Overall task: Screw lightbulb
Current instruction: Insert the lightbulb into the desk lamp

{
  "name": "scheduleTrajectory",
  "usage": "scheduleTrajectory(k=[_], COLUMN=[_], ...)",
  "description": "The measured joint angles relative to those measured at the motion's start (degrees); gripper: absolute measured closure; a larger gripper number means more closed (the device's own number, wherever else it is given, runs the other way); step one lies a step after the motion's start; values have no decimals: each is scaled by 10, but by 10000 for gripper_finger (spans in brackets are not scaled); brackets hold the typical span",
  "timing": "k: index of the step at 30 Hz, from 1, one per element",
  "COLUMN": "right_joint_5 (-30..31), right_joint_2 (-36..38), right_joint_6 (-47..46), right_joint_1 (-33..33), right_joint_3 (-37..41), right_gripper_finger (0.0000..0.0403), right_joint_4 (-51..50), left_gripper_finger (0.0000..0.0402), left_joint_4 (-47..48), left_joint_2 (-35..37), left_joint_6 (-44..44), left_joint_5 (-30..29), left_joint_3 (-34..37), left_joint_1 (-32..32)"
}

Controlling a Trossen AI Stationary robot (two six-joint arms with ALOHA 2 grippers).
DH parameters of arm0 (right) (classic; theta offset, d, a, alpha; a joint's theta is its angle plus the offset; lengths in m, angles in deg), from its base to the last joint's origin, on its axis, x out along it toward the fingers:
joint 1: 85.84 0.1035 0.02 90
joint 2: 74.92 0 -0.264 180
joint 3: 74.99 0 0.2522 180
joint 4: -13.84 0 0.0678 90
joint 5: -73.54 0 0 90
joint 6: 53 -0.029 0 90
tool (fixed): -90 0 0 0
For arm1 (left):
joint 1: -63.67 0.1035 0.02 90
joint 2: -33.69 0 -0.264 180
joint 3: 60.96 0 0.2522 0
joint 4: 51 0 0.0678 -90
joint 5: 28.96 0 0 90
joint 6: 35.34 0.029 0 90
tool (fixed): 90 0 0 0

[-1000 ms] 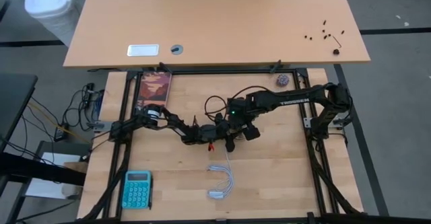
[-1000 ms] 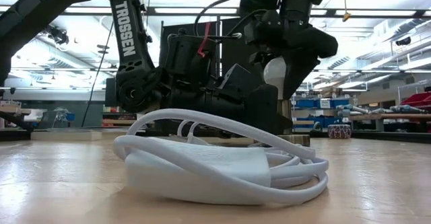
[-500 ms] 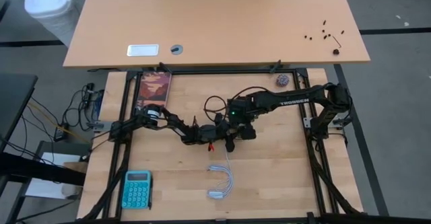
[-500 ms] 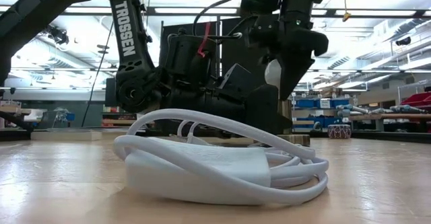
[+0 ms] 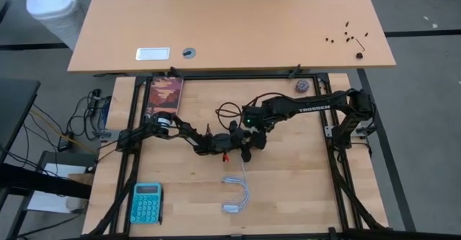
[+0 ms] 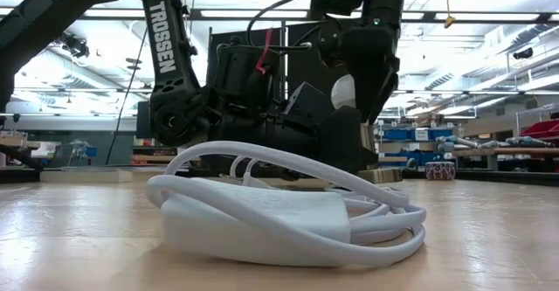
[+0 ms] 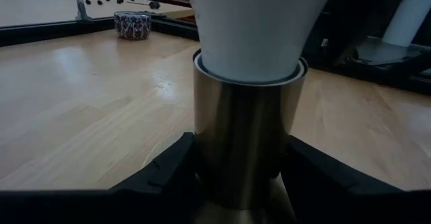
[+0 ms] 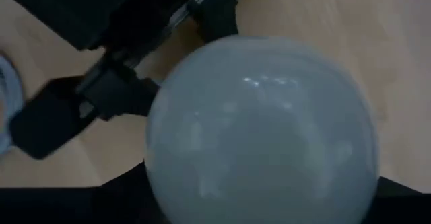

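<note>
Right now both arms meet just above the coiled white cord (image 5: pixel 236 194) on the tabletop (image 5: pixel 288 189), a little toward the far edge from it. Seen from above, the left gripper (image 5: pixel 241 148) reaches in from the calculator's side, low over the wood, and the right gripper (image 5: pixel 256 134) comes down on the same spot from the other side.

The left wrist view shows the left jaws closed narrowly on a brassy metal socket (image 7: pixel 246 140), one dark finger pressed against each side of the cylinder. The lightbulb (image 7: pixel 259 25) stands upright in that socket, its white neck sunk into the metal rim so the screw base is hidden.

From the right wrist camera the lightbulb's rounded white dome (image 8: pixel 259 133) fills most of the view, with the right jaws set around it at either side, not yet gripping the glass. At table height the bulb (image 6: pixel 344 93) shows only as a small pale patch between the dark gripper bodies, behind the cord and its white plug block (image 6: pixel 262 221).

A teal calculator (image 5: pixel 146 202) lies well apart from the cord, toward the left arm's near corner. A small patterned round tub sits beyond the right arm near the far frame rail.
</note>
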State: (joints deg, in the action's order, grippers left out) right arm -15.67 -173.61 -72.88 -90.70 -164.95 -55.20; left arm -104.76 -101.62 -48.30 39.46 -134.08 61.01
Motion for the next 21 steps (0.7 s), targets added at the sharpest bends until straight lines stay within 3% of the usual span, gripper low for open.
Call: scheduleTrajectory(k=[11,16,21], right_joint_5=[-73,-60,-45], right_joint_2=[7,28,84], right_joint_6=[23,54,64], right_joint_1=[-1,7,7], right_joint_3=[-4,-4,59], right_gripper_finger=[86,66,70], right_joint_4=[-6,-36,39], left_gripper_finger=[203,203,203], left_joint_4=[6,6,6], left_joint_2=[0,0,0], left_joint_6=[11,7,7], left_joint_5=[1,1,1], left_joint_3=[0,0,0], left_joint_1=[0,0,0])
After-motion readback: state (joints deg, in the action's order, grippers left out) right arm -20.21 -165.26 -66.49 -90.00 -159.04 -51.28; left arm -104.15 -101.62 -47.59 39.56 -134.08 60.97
